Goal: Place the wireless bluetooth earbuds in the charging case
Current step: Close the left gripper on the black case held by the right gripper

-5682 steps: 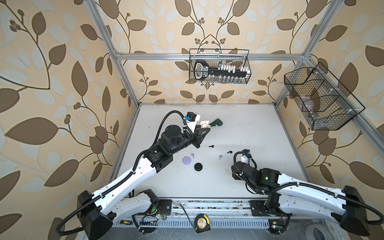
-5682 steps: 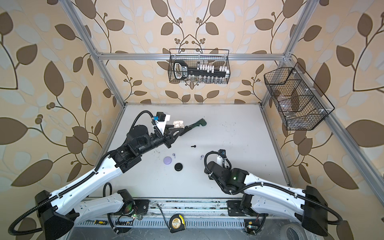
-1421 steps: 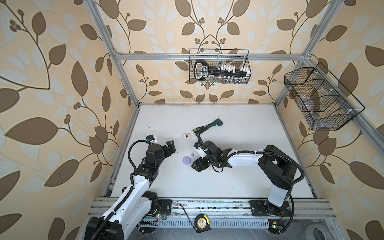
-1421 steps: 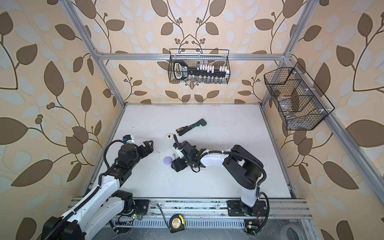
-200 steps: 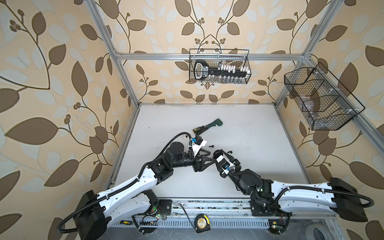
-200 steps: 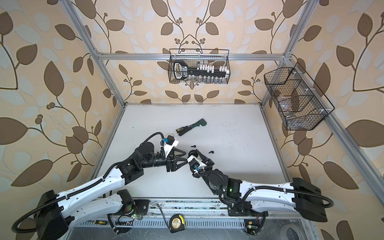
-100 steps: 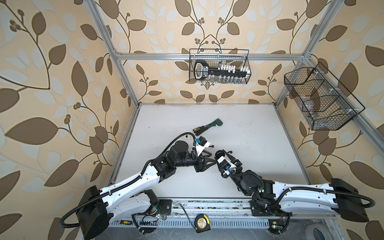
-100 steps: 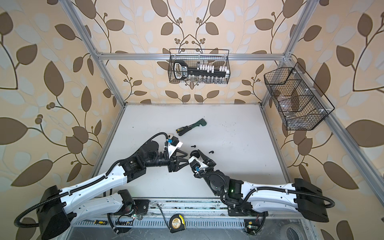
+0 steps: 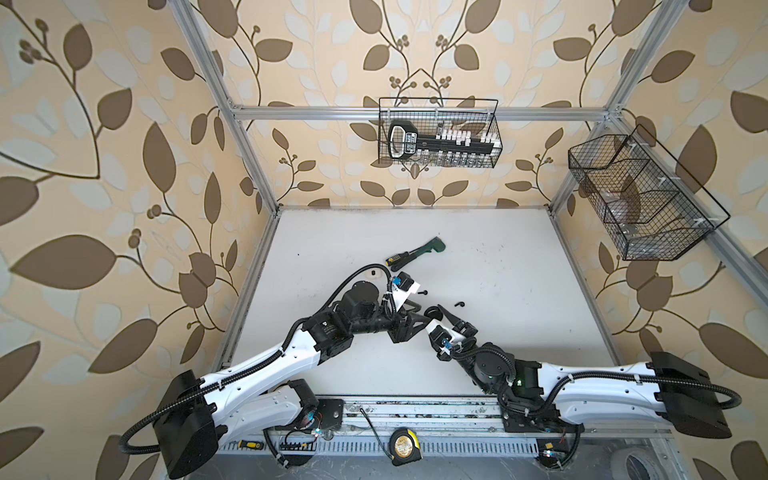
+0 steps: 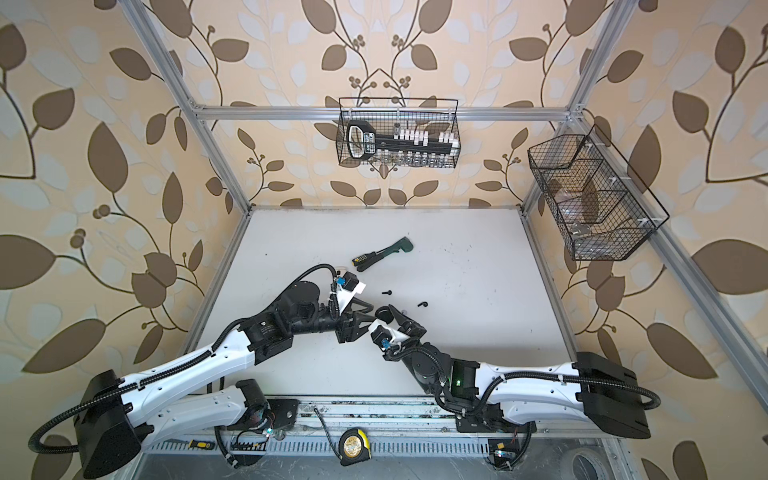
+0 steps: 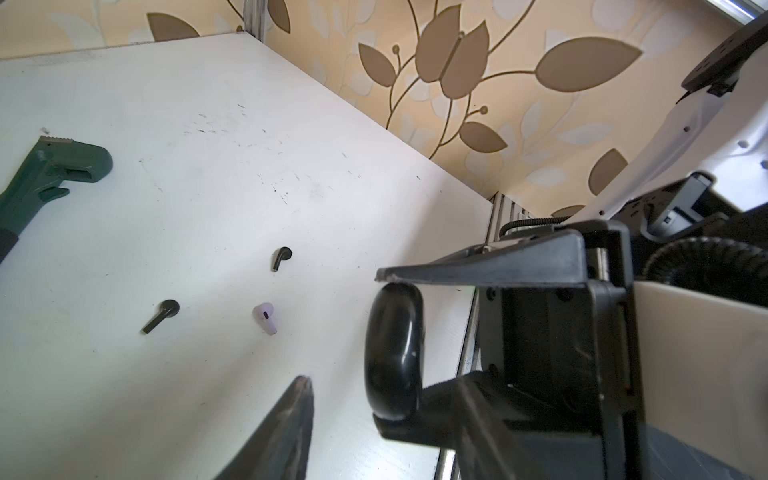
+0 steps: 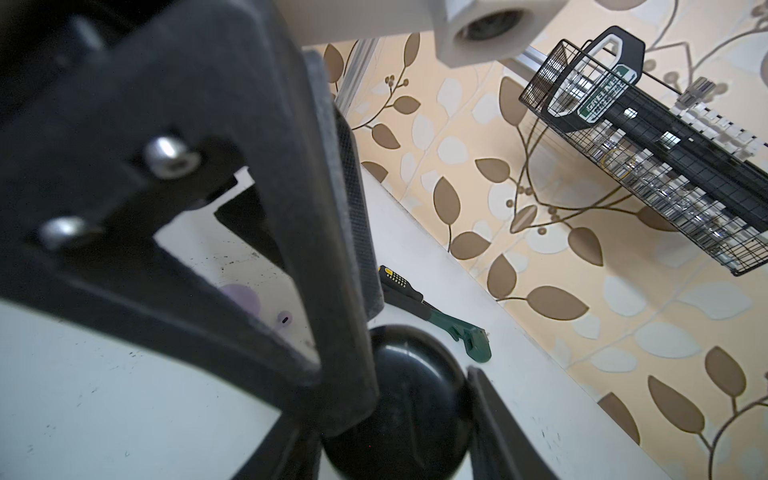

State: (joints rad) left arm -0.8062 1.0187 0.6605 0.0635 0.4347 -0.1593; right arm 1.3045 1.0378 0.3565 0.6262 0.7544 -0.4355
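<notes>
Left wrist view: the right end effector clamps the black charging case, centre-right; earbuds lie loose on the bench, centre-left. My left end effector, jaws apart, has edged in, widening; lid-opening looks next.

Same build on both: the left arm and right arm have glossy white shells on the long links and chunky black motor housings at the joints. A ribbed black hose loops out of a boxy black block on either side of the tape measure. Farther from the tape measure, each wrist has a blue connector, the right arm shows a tiny green light, and the left gripper is matte black with wedge fingers, two silver screw heads and a white camera block.
</notes>
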